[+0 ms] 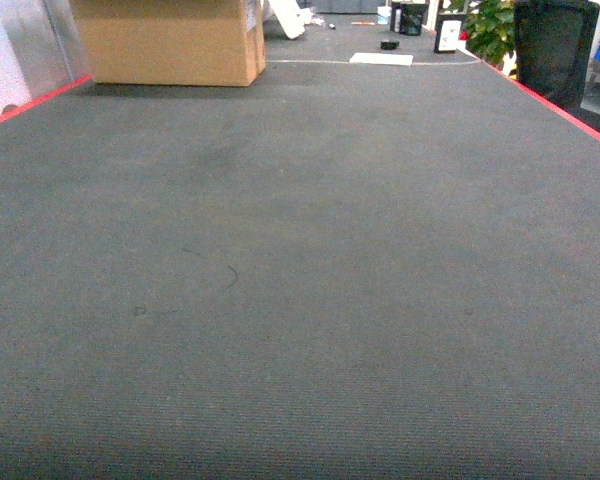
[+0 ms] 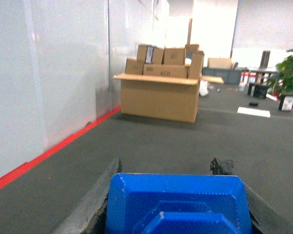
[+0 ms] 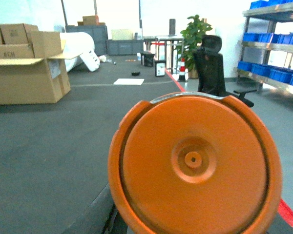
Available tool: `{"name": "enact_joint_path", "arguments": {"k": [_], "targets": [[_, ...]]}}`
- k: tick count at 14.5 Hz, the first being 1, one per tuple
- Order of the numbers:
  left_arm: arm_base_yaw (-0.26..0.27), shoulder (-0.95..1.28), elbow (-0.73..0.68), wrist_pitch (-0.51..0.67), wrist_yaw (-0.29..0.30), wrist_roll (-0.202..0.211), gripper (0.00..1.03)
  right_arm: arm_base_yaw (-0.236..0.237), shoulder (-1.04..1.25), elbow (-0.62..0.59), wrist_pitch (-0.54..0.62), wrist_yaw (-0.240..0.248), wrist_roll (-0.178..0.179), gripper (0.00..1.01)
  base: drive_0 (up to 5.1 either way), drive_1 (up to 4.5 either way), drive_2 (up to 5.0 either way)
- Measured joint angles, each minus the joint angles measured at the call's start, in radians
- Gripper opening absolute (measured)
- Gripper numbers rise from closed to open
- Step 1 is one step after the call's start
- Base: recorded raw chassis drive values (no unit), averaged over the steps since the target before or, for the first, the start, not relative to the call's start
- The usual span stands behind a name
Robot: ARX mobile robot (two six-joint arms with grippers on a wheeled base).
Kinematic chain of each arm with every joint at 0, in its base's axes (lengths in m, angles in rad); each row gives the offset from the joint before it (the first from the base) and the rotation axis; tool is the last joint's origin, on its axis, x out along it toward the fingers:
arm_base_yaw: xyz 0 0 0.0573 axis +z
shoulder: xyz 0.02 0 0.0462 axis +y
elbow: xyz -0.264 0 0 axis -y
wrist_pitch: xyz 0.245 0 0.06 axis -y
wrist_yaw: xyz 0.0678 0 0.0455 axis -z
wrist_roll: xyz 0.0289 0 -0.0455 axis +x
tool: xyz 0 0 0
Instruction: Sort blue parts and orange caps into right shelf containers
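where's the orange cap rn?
Right wrist view only: the orange cap fills the lower centre, held up at the right pincer, cardboard box far left behind it. Absent from the head view.

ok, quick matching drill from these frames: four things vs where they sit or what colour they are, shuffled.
Things:
1. orange cap
2. blue part
3. open cardboard box
4. black office chair

Places or colours:
A. beside the red floor line, in front of the shelves of blue bins, right wrist view
B. fills the foreground of the right wrist view, round face toward the camera
C. on the grey carpet by the white wall, smaller boxes piled in the top of it
D. bottom of the left wrist view, between the gripper fingers

Pairs: 1-B, 2-D, 3-C, 4-A
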State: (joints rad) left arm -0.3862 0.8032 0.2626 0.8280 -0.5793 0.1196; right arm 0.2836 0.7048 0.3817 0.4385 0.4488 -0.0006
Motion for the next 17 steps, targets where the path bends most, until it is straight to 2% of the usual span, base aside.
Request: {"name": "enact_joint_path", "arguments": {"k": [2,6,7,8,9,10,12,13,14,15,16,17], "targets": [[-0.079,-0.162,-0.005,-0.126,-0.038,0.019,0.44,0.014,-0.134,-0.017,-0.084,0.042,-0.008,0.42,0.0,0.00,0.0],[-0.085,-0.181,-0.013,-0.164,-0.029,0.019,0.44,0.019,-0.160,-0.022,-0.101,0.047,-0.008,0.42,0.0,0.00,0.0],[-0.046,-0.222,0.021,-0.384,0.077,-0.016,0.44,-0.005,-0.169,-0.008,-0.202,-0.026,-0.006,0.42,0.0,0.00,0.0],[-0.006,-0.268,0.021,-0.500,0.155,-0.053,0.44,-0.043,-0.192,-0.018,-0.274,-0.131,-0.006,0.42,0.0,0.00,0.0],[0.032,-0.313,0.006,-0.576,0.207,-0.074,0.44,-0.071,-0.221,-0.048,-0.290,-0.197,-0.005,0.42,0.0,0.00,0.0],[0.069,-0.346,-0.019,-0.608,0.246,-0.091,0.44,-0.097,-0.247,-0.082,-0.286,-0.240,-0.004,0.42,0.0,0.00,0.0],[0.131,-0.392,-0.069,-0.618,0.317,-0.105,0.44,-0.130,-0.291,-0.137,-0.270,-0.294,-0.003,0.42,0.0,0.00,0.0],[0.206,-0.455,-0.126,-0.629,0.396,-0.113,0.44,-0.209,-0.352,-0.209,-0.270,-0.387,-0.001,0.42,0.0,0.00,0.0],[0.236,-0.488,-0.142,-0.634,0.424,-0.113,0.44,-0.285,-0.381,-0.232,-0.267,-0.435,0.000,0.42,0.0,0.00,0.0],[0.256,-0.507,-0.155,-0.641,0.442,-0.113,0.44,-0.290,-0.401,-0.252,-0.270,-0.439,0.001,0.42,0.0,0.00,0.0],[0.316,-0.531,-0.172,-0.656,0.529,-0.113,0.44,-0.282,-0.416,-0.267,-0.274,-0.449,0.001,0.42,0.0,0.00,0.0],[0.382,-0.550,-0.185,-0.661,0.570,-0.113,0.44,-0.284,-0.433,-0.280,-0.276,-0.449,0.001,0.42,0.0,0.00,0.0]]}}
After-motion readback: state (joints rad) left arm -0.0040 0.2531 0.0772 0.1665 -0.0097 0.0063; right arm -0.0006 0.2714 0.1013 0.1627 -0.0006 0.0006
